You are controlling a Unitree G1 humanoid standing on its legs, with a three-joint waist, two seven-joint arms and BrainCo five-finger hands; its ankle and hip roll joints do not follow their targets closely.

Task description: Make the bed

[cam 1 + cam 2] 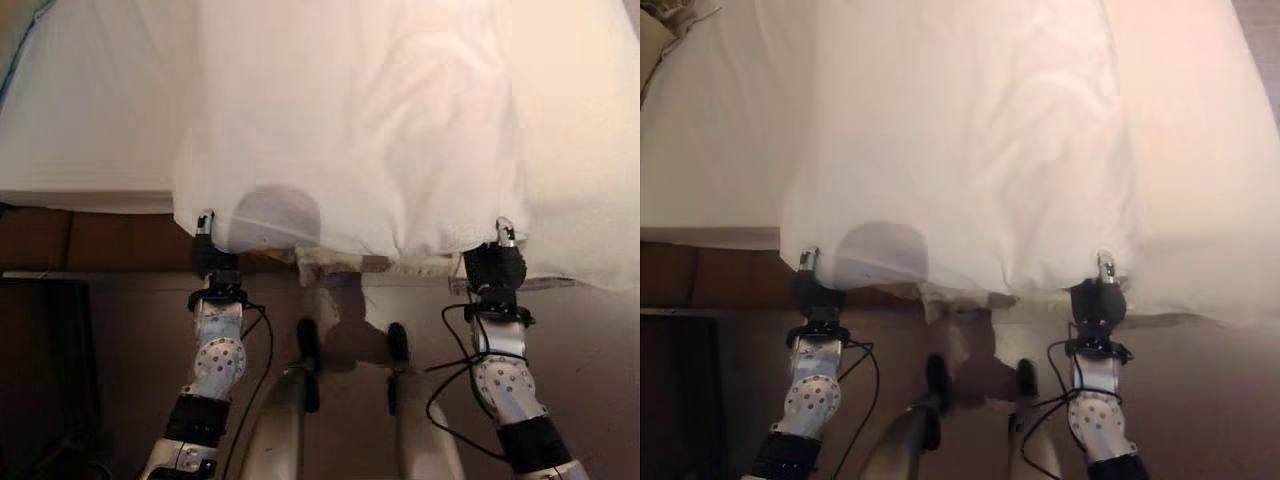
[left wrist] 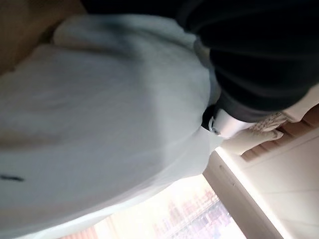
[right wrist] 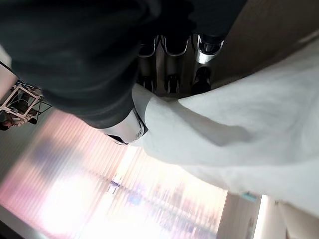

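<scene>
The sheet (image 1: 350, 130) lies on the bed (image 1: 80, 110), its near edge overhanging.

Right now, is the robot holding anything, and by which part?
Yes: both hands, left hand and right hand, hold the white sheet by its near hanging edge, fingers curled on it.

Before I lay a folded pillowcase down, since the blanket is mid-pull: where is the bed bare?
Bare sheet lies left of the white blanket, and a strip right of it. The near edge is crowded: left hand and right hand each grip a blanket corner there.
</scene>
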